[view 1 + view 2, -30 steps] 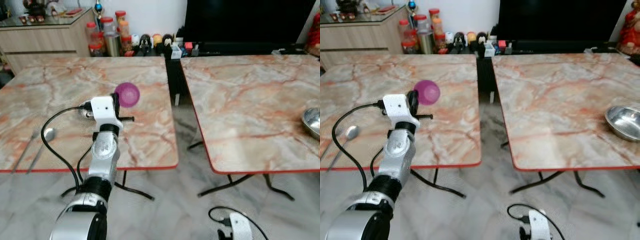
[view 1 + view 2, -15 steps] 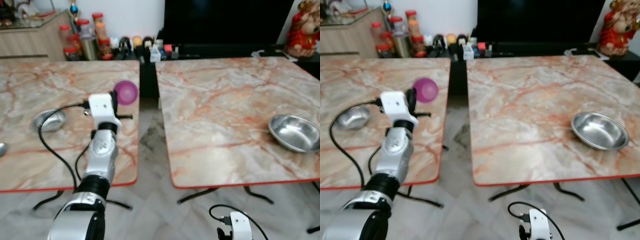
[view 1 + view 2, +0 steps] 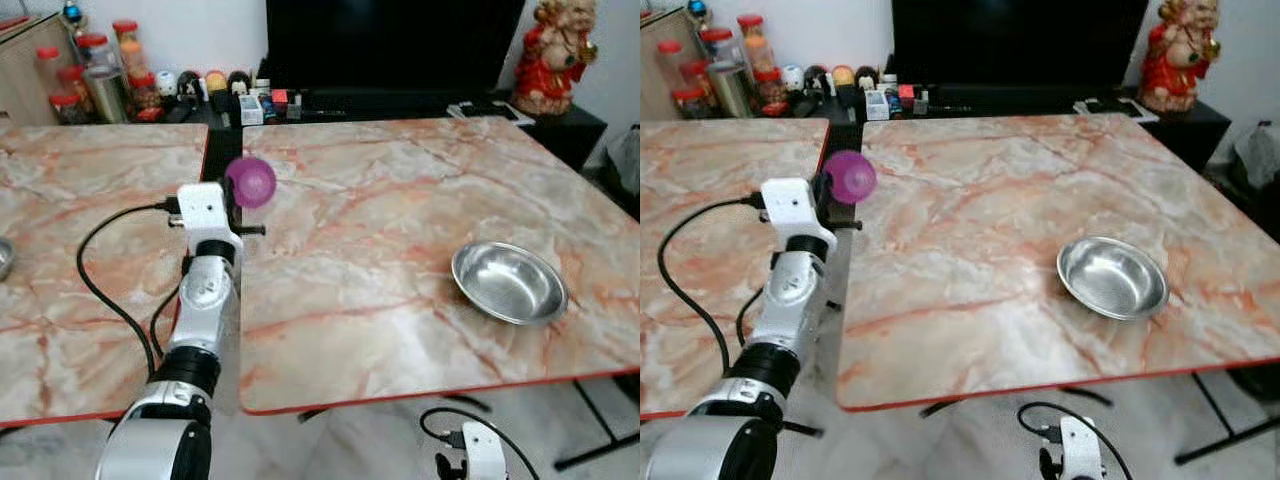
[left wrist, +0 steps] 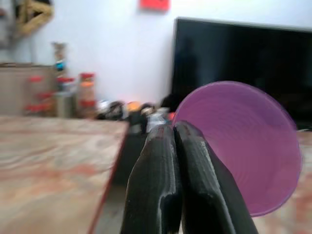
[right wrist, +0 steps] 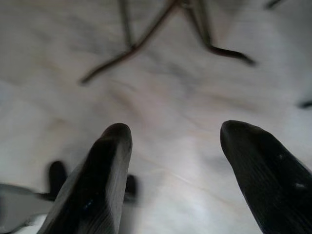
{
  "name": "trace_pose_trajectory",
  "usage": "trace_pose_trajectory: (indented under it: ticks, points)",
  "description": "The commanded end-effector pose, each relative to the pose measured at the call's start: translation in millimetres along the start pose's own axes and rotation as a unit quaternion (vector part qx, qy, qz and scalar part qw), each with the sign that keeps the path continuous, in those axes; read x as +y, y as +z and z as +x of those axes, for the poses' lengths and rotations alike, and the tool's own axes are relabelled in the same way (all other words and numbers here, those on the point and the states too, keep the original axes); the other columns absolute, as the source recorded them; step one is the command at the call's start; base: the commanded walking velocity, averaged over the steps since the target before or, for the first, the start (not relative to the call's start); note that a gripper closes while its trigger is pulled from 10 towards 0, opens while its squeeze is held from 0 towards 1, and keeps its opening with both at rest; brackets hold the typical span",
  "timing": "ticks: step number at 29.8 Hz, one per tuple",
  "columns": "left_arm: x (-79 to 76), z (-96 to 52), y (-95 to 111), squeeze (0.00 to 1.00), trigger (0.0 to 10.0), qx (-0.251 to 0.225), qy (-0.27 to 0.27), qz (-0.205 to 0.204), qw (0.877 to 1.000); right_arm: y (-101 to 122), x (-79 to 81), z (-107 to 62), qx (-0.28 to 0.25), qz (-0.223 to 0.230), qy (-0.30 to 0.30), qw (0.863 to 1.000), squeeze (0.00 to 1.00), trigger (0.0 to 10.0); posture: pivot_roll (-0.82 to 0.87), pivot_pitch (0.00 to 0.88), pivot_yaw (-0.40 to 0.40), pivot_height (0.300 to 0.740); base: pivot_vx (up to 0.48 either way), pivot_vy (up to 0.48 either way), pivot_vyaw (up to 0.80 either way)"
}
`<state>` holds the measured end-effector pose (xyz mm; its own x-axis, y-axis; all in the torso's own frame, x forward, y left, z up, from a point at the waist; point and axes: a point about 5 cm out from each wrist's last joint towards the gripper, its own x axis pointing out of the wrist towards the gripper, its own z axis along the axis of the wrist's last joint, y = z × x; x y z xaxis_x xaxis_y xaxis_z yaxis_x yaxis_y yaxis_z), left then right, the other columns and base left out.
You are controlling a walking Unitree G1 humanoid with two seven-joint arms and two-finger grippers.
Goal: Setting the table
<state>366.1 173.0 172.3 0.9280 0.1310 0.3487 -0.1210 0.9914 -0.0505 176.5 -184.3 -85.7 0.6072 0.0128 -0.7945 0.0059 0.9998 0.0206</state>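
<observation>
Over the gap between two marble tables (image 3: 400, 230), at the near table's left edge: left gripper (image 4: 176, 146) raised, fingers pressed together on the rim of a purple cup (image 3: 251, 183). Cup held on its side, long axis about level, mouth facing back toward the wrist camera. Low over the floor (image 5: 161, 87), right gripper (image 5: 173, 141) spread wide, holding nothing; steel bowl (image 3: 509, 283) upright near the middle of the table.

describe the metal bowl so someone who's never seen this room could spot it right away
Find the marble-topped table in front of the black TV. Near its middle sits the metal bowl, shallow, round, shiny and empty, the lone item on that tabletop.
</observation>
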Motion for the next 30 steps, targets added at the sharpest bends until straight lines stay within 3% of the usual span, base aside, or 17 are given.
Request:
trace_pose_trajectory:
  ticks: [1,9,14,25,30]
  points:
    - [-15.2,1.6,5.2,0.0,10.0,-0.012,-0.018,-0.017,1.0,-5.8,-11.1,-2.6,0.013,0.005,-0.013,1.0,0.0,10.0,-0.06,0.0,-0.033,0.74,0.0,-0.472,-0.63]
    - [-15.2,1.5,5.3,0.0,10.0,-0.011,-0.015,-0.021,1.0,-5.9,-11.8,-2.9,0.009,0.004,-0.013,1.0,0.0,10.0,-0.06,0.0,-0.033,0.74,0.0,-0.12,-0.16]
    - [-14.9,2.3,5.2,0.0,10.0,-0.008,-0.014,-0.022,1.0,-5.7,-11.6,-2.9,0.008,0.004,-0.013,1.0,0.0,10.0,-0.06,0.0,-0.03,0.74,0.0,-0.411,0.0]
    - [-18.6,2.1,2.7,0.0,10.0,0.005,-0.03,-0.038,0.999,-6.0,-10.2,-2.8,0.008,0.005,-0.012,1.0,0.0,10.0,-0.05,0.0,-0.029,0.74,0.0,0.0,0.0]
    - [-16.3,2.7,1.8,0.0,10.0,0.008,-0.026,-0.031,0.999,-5.4,-10.4,-2.7,0.006,0.0,-0.015,1.0,0.0,10.0,-0.06,0.0,-0.024,0.74,0.15,-0.325,0.0]
